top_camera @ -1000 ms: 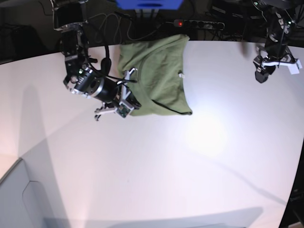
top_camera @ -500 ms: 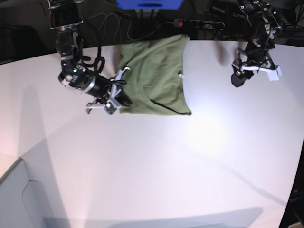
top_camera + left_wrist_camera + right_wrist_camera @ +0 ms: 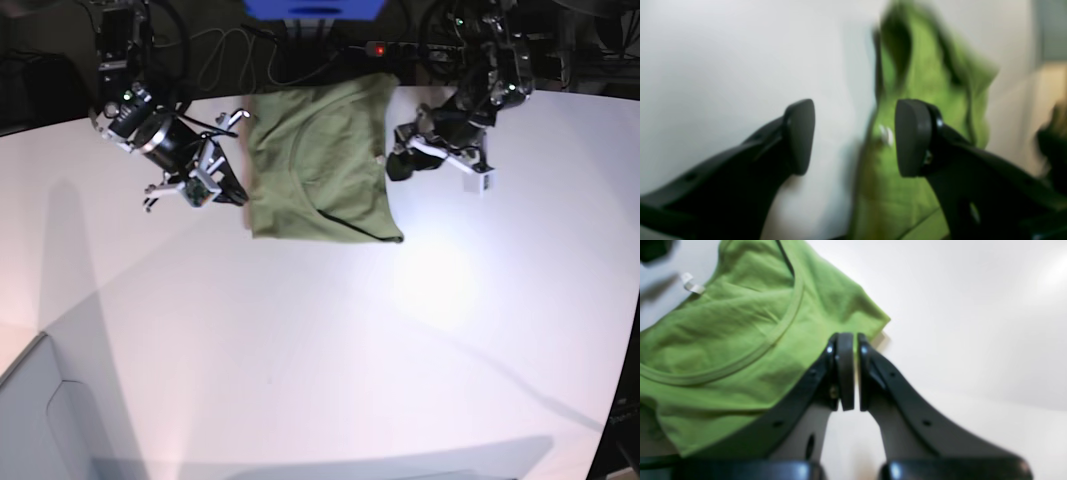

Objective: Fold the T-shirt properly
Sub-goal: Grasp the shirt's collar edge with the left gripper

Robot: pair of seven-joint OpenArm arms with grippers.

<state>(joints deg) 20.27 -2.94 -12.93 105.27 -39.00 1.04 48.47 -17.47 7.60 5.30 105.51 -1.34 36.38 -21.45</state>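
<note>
The green T-shirt (image 3: 320, 165) lies folded into a tall rectangle at the back of the white table (image 3: 320, 340), neckline toward the front. Its white tag (image 3: 380, 157) sticks out at the right edge. My left gripper (image 3: 398, 162) hovers just right of that edge, open; in the left wrist view its fingers (image 3: 800, 136) frame the blurred T-shirt (image 3: 927, 76) and tag (image 3: 887, 135). My right gripper (image 3: 228, 190) sits just left of the shirt, shut and empty. In the right wrist view the right gripper (image 3: 848, 373) has its pads pressed together in front of the T-shirt (image 3: 740, 340).
A power strip (image 3: 420, 48) with a red light, loose cables (image 3: 215, 50) and a blue object (image 3: 315, 8) lie behind the table's far edge. A grey panel (image 3: 40, 420) fills the front left corner.
The left arm has swung in from the far right to the shirt's right edge, still open. The right gripper has pulled back leftward off the shirt's front left corner, staying shut.
</note>
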